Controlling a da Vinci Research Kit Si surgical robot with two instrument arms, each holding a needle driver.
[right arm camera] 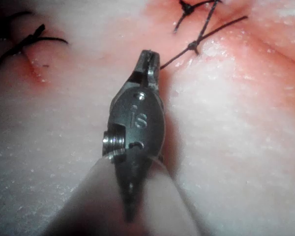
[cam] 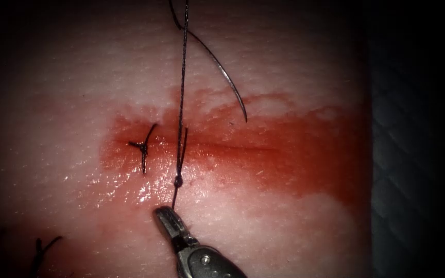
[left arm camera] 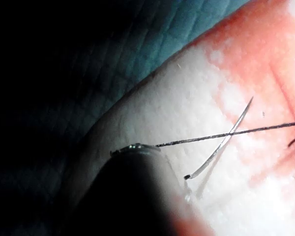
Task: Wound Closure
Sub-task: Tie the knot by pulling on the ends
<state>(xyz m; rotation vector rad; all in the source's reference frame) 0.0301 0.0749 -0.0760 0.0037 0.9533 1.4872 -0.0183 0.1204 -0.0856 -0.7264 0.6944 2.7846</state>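
Below the cut, the right tool (cam: 165,215), stamped "is", clamps the thread (cam: 182,92); needle (cam: 230,85) hangs free.

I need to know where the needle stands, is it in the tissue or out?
Out. The needle lies free above the cut, its whole curve and tip bare. Both hands are shut on the thread: right hand, left hand.

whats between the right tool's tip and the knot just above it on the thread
A short run of thread joins the right tool, whose jaws are shut on it, to the knot, over wet tissue; seen in the endoscope view.
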